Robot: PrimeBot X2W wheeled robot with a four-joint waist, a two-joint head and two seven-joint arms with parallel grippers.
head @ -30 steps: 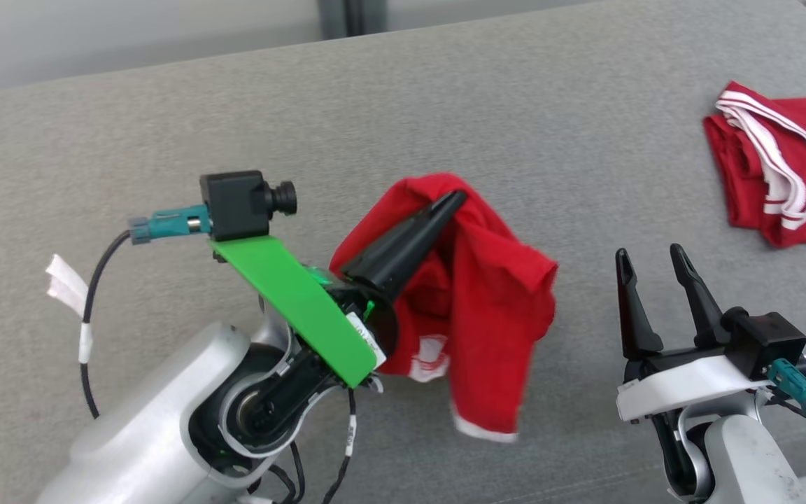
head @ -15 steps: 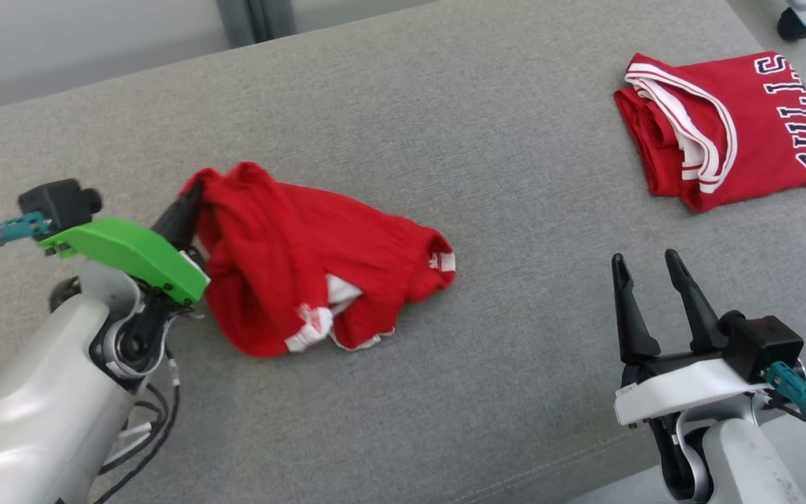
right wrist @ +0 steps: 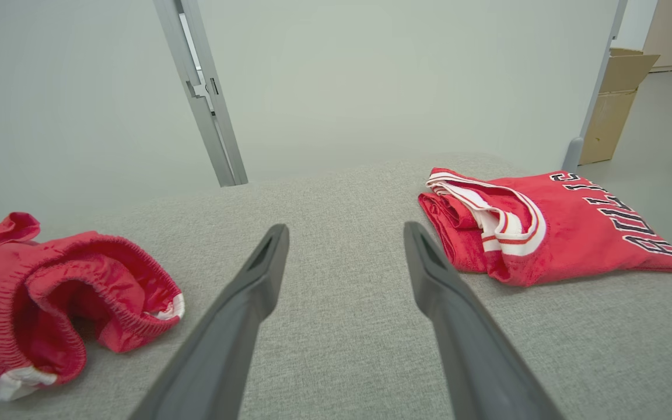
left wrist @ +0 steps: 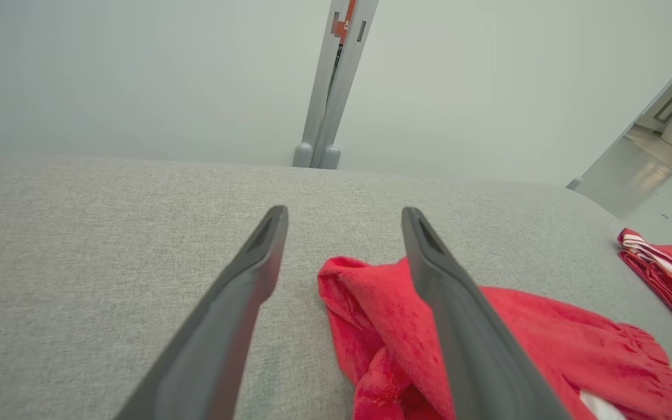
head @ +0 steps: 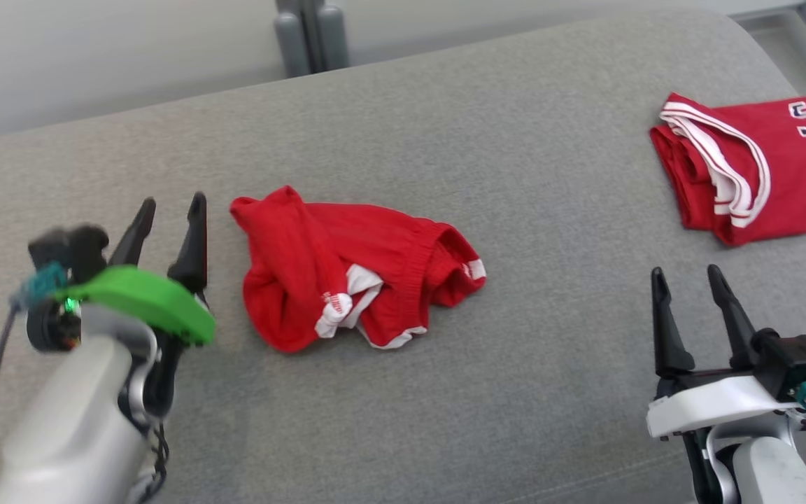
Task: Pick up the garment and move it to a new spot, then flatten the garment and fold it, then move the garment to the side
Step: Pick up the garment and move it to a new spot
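The garment is a pair of red shorts with white trim, lying crumpled on the grey padded surface. My left gripper stands open just to its left, apart from the cloth, nothing between its fingers. In the left wrist view the garment lies under and beyond the right finger of that gripper. My right gripper is open at the lower right, well away from the shorts. In the right wrist view its fingers point over bare surface, with the garment at the left.
A folded red jersey with white trim and dark letters lies at the far right, also in the right wrist view. A grey post stands behind the surface's far edge. A cardboard box sits on the floor beyond.
The left gripper held the garment up, lowered it to the left onto the surface, then opened and drew back clear of it. The head camera shifted. The right gripper stayed open.
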